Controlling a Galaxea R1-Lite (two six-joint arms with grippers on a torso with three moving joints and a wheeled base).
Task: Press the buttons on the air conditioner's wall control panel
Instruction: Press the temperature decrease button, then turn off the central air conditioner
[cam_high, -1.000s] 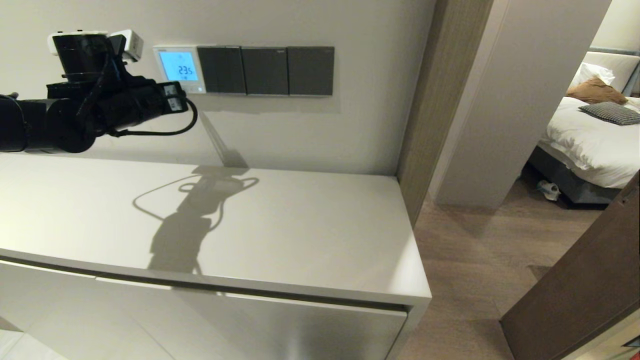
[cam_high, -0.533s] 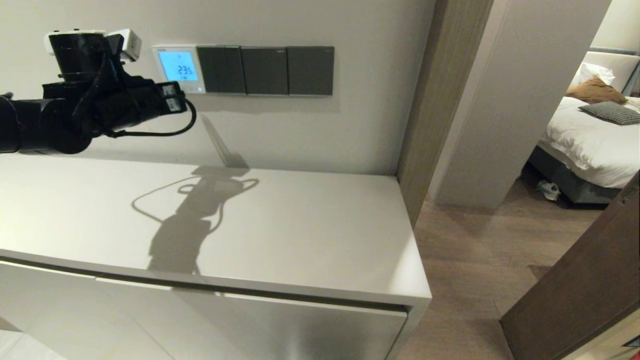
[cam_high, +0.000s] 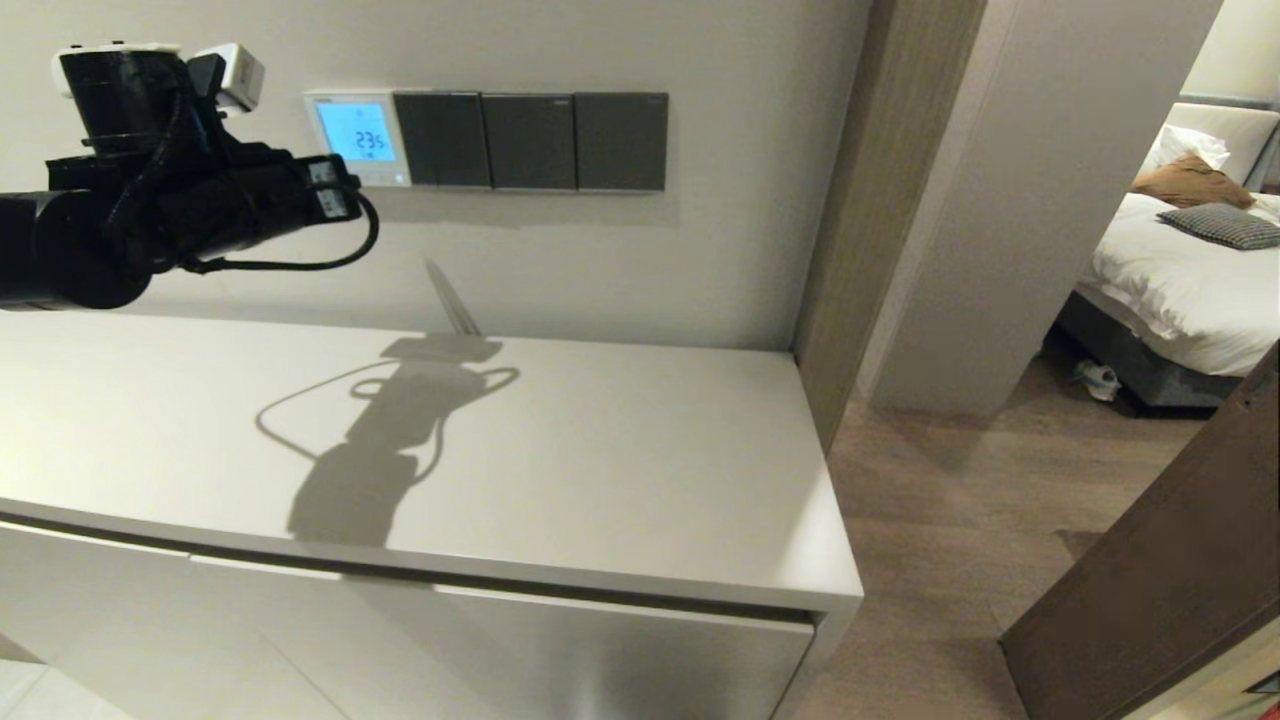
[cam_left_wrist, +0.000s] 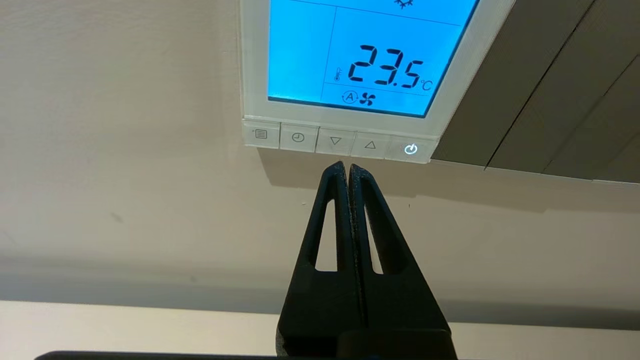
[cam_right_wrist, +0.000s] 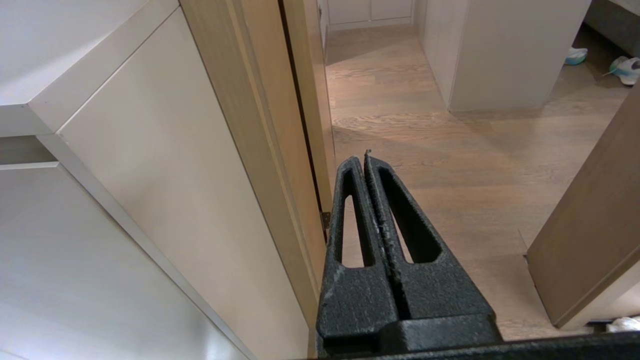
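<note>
My left hand (cam_left_wrist: 348, 167) has its two fingers (cam_left_wrist: 334, 210) pressed flat together, holding nothing, with the tips just short of the button row on the air conditioner control panel (cam_left_wrist: 350, 75) and not visibly touching it. From the left wrist view the tips sit between the down-arrow button (cam_left_wrist: 335, 141) and the up-arrow button (cam_left_wrist: 370, 145), a little nearer than the wall below the panel. I count five buttons in that row: a menu button (cam_left_wrist: 260, 134), a clock button (cam_left_wrist: 298, 137), the two arrows, and a lit power button (cam_left_wrist: 410, 149). The blue screen (cam_left_wrist: 367, 50) above them reads 23.5 °C with a fan symbol under it. In the head view the left arm (cam_high: 150, 215) reaches in from the left above the white worktop (cam_high: 600, 470), and the panel (cam_high: 357, 135) is mounted on the wall just beyond the arm's end, with three dark switch plates (cam_high: 530, 140) in a row touching its right side. My right hand (cam_right_wrist: 366, 162) is also closed tight and empty, hanging low beside the cabinet side (cam_right_wrist: 175, 200) over the wooden floor (cam_right_wrist: 450, 150), well away from the panel.
</note>
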